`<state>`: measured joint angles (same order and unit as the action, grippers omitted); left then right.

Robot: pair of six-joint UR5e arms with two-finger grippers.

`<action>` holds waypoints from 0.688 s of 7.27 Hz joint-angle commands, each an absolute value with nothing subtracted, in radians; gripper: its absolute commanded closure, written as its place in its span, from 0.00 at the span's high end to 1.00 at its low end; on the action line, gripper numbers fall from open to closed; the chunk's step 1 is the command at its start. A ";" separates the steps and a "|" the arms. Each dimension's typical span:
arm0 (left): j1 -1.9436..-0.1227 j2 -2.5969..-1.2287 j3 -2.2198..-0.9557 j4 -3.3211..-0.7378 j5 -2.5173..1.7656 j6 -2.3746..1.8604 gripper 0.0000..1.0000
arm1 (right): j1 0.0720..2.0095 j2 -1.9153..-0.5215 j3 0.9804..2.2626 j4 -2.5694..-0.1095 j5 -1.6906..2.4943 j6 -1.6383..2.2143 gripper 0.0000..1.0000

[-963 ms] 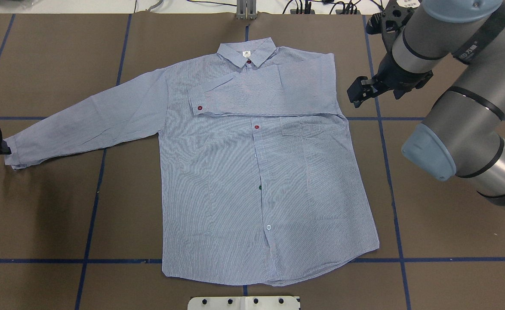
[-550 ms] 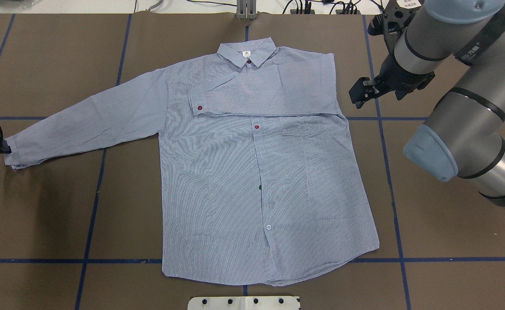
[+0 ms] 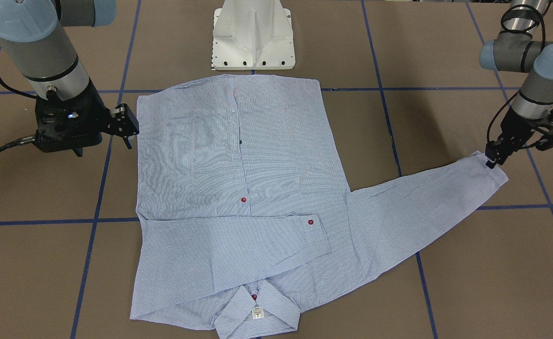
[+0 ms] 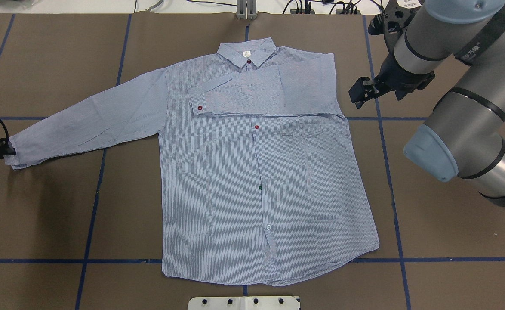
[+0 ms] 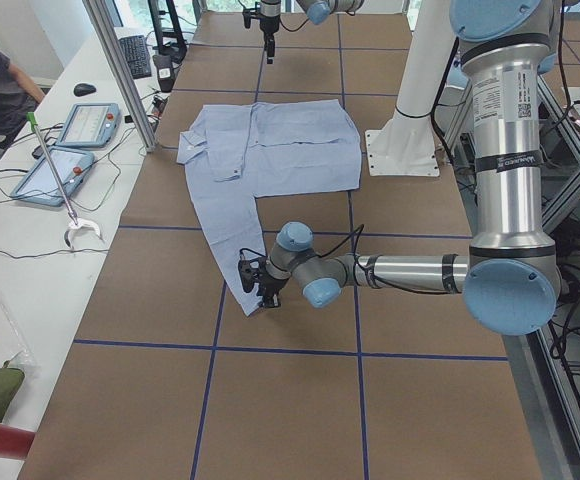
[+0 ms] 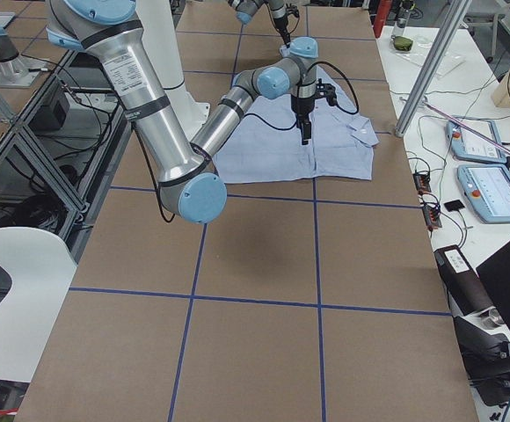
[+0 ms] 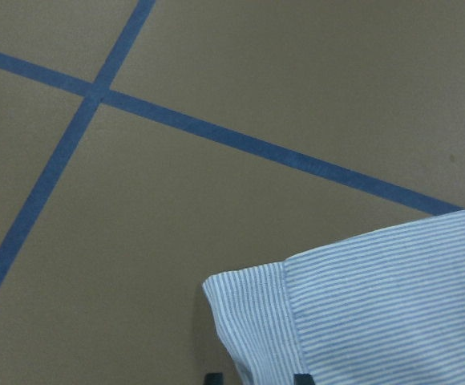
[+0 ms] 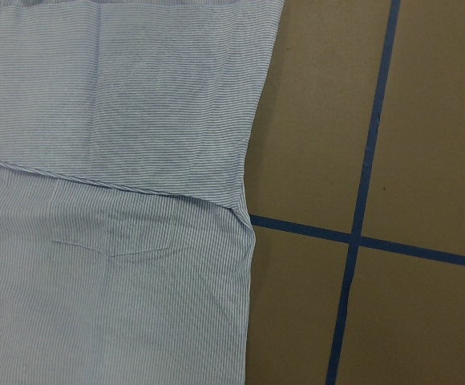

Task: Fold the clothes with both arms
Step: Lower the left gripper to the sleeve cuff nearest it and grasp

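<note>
Centre of the overhead frame: the striped shirt lies flat, face up, on the brown table, collar toward the top edge. One sleeve is folded across the chest, its red cuff button left of the placket. The outstretched sleeve runs off to the far left.

At that far-left edge my left gripper is still closing on the cuff. The wrist view shows the fingertips either side of the striped cuff edge. My right gripper hangs at upper right with its jaws apart, holding nothing, just beside the folded shoulder edge and not touching it.

Handling, as I judge it: thin woven cloth, light and limp — it will drape and drag rather than move as a sheet. The cuff is doubled and the firmest part, so it is the sensible hold. Lift before carrying across, or the sleeve may bunch.

Against a second ago: cuff and left gripper have crept a little toward frame centre, and the right gripper has not moved. The shirt body is unchanged.
</note>
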<state>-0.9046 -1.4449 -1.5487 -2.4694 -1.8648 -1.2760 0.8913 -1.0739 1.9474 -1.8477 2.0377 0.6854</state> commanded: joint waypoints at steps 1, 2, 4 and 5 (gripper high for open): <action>-0.894 -1.447 -1.549 -2.468 -1.853 -1.285 0.41 | 0.891 -1.074 1.948 -1.848 2.037 0.689 1.00; -0.894 -1.445 -1.551 -2.468 -1.853 -1.285 0.39 | 0.891 -1.075 1.954 -1.850 2.037 0.689 1.00; -0.896 -1.439 -1.557 -2.468 -1.853 -1.285 0.39 | 0.893 -1.075 1.957 -1.850 2.039 0.689 1.00; -0.896 -1.434 -1.557 -2.468 -1.853 -1.285 0.39 | 0.893 -1.075 1.957 -1.850 2.037 0.689 1.00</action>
